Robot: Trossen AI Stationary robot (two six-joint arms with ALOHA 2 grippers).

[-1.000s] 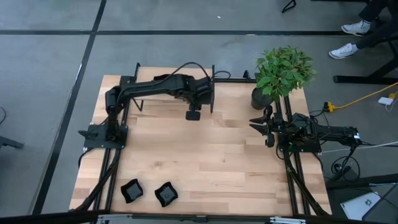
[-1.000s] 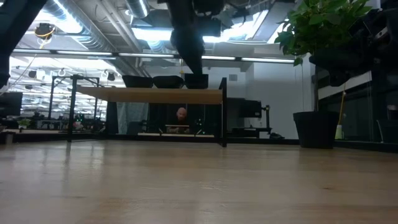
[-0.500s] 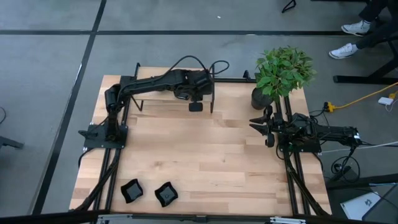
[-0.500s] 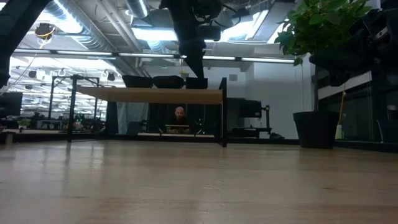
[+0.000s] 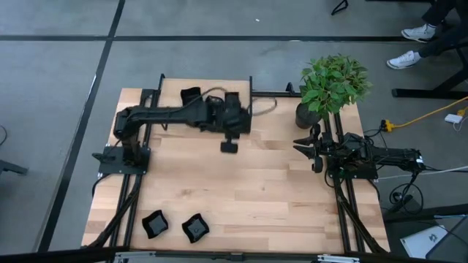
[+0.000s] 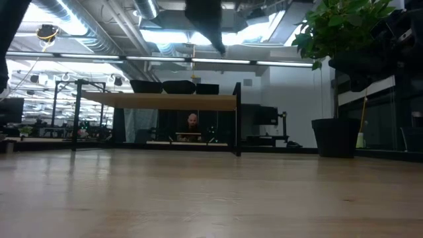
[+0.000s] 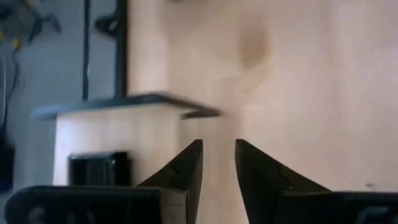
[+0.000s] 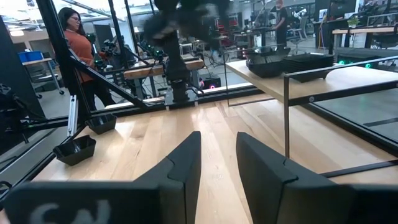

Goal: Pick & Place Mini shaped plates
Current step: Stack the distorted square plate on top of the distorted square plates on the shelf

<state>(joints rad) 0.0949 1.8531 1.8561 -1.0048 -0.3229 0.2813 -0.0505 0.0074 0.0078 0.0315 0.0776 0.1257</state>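
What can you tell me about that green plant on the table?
The plant is a bushy clump of bright green leaves in a dark pot. It stands upright at the table's far right corner, just behind the waiting right arm's pincer. In the low view its leaves hang above the tapered, matte black pot. Nothing appears to touch it but the table; whether it is real or artificial cannot be told.

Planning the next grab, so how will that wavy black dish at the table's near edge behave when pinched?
The wavy black dish looks glossy, so probably slippery. Its thin raised rim suggests it is stiff and light. Sitting low and flat, it would likely slide rather than tip.
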